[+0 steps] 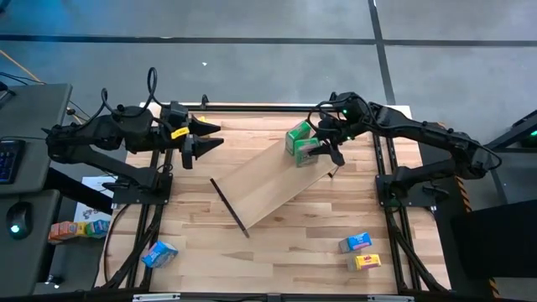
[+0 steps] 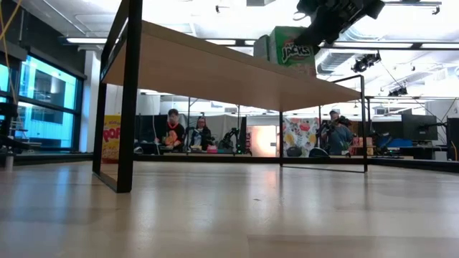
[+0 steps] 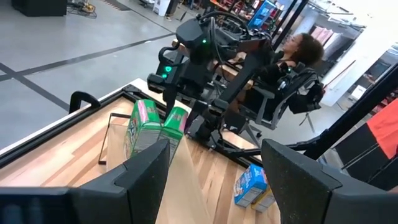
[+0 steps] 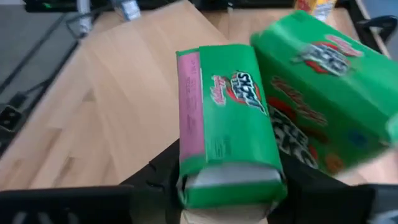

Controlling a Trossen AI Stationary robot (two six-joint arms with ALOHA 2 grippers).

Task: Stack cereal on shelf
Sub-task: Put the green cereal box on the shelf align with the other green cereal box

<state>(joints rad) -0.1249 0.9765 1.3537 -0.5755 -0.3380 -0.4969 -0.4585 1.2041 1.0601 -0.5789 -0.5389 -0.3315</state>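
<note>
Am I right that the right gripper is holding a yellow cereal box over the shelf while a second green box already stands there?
Not quite: the box in the right gripper is green, not yellow, as the right wrist view shows. The rest holds: it is over the shelf, and a second green box already stands there. The yellow box lies on the table near its front edge.

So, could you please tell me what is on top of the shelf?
Two green cereal boxes sit side by side at one end of the shelf; the right gripper holds one. Their undersides are hidden.
</note>
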